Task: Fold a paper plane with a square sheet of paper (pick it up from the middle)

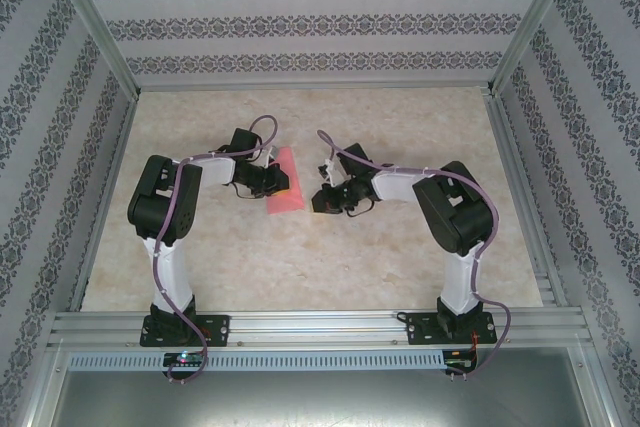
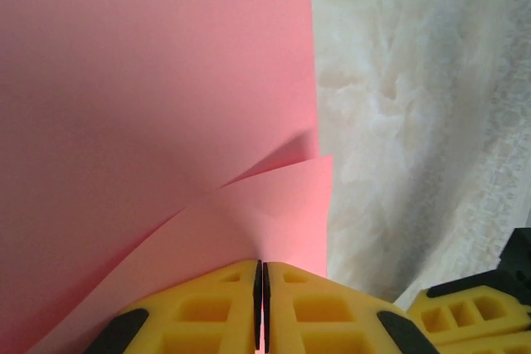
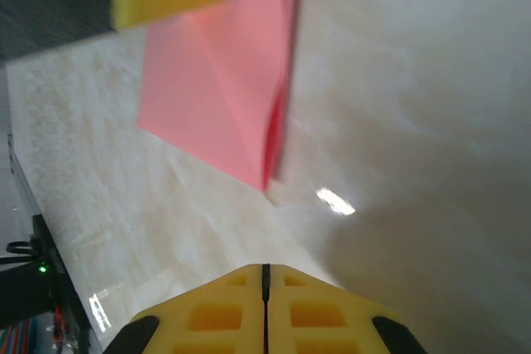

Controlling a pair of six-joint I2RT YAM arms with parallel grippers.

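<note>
Folding looked part-done, I judged: my left gripper (image 2: 259,264) pinched the salmon-pink square sheet of thin paper (image 2: 149,105), already doubled; my right gripper (image 3: 265,269), clenched empty, sat just right of it. Next called for pressing a crease. Wrist view showed overlapping flaps; overhead, one strip.

The left arm (image 1: 172,267) and right arm (image 1: 458,282) are built of white links and black joints; lilac cables (image 1: 262,125) are looped along them. The left gripper (image 2: 259,264) and right gripper (image 3: 265,269) are moulded in yellow.
</note>
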